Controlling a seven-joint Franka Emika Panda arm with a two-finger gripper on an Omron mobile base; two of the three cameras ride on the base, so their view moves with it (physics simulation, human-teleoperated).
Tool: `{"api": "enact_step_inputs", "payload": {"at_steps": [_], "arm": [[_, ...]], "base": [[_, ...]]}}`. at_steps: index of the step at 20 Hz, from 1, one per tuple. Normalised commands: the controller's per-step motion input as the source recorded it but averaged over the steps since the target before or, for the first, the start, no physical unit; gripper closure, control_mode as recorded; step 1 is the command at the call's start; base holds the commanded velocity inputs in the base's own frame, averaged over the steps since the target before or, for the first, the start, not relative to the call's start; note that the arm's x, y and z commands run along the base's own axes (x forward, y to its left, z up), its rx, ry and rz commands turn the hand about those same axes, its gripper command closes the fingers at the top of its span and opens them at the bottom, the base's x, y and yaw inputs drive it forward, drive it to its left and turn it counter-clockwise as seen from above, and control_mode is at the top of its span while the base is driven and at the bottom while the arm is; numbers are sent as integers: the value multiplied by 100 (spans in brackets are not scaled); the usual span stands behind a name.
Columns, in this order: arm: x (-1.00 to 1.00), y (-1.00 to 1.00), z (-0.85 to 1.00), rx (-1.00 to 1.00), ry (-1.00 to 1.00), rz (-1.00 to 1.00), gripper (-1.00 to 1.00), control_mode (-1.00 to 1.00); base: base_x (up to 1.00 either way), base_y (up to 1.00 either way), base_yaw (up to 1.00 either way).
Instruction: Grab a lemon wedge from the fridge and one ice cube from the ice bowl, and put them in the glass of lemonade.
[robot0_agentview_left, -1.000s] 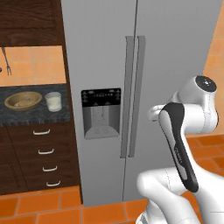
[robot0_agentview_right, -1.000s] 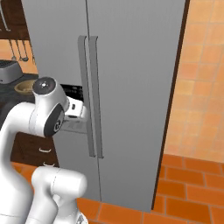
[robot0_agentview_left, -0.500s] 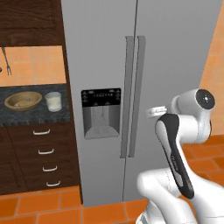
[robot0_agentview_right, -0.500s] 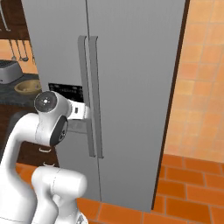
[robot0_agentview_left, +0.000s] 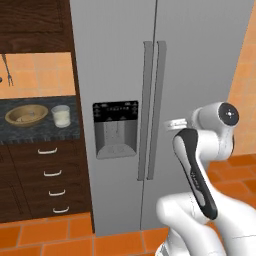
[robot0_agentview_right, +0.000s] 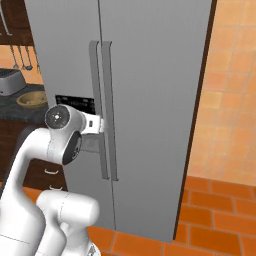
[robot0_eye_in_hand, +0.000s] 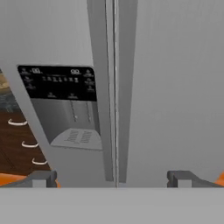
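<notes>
The tall grey fridge (robot0_agentview_left: 200, 60) stands with both doors shut, its two long handles (robot0_agentview_left: 151, 110) side by side and the black dispenser panel (robot0_agentview_left: 116, 111) on the left door. The lemon wedge is hidden. On the dark counter to the left sit the wooden ice bowl (robot0_agentview_left: 26, 114) and, right of it, the glass of lemonade (robot0_agentview_left: 61, 116). My gripper (robot0_agentview_left: 175, 123) hovers in front of the handles at dispenser height, short of the door. In the hand view the gripper (robot0_eye_in_hand: 111, 178) is open, fingertips (robot0_eye_in_hand: 41, 178) wide apart, aimed at the handles (robot0_eye_in_hand: 109, 109).
Dark wood drawers (robot0_agentview_left: 50, 175) sit under the counter and a dark cabinet (robot0_agentview_left: 30, 25) hangs above it. A silver toaster (robot0_agentview_right: 10, 81) stands behind the bowl (robot0_agentview_right: 32, 99). An orange tiled wall (robot0_agentview_right: 225, 100) borders the fridge on the right.
The arm's upper joint has dropped and the hand has moved in towards the fridge handles. The jaws stayed open; fridge, bowl and glass have not moved.
</notes>
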Motion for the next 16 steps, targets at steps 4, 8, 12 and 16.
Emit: {"api": "enact_step_inputs", "payload": {"at_steps": [4, 8, 12, 16], "arm": [[30, -2, 18, 0, 0, -1, -100, -100], [25, -1, 8, 0, -3, 0, -100, -100], [40, 0, 10, 0, -4, 0, -100, -100], [43, 0, 6, 0, -1, -3, -100, -100]], "base": [[0, 0, 0], [0, 0, 0], [0, 0, 0], [0, 0, 0]]}}
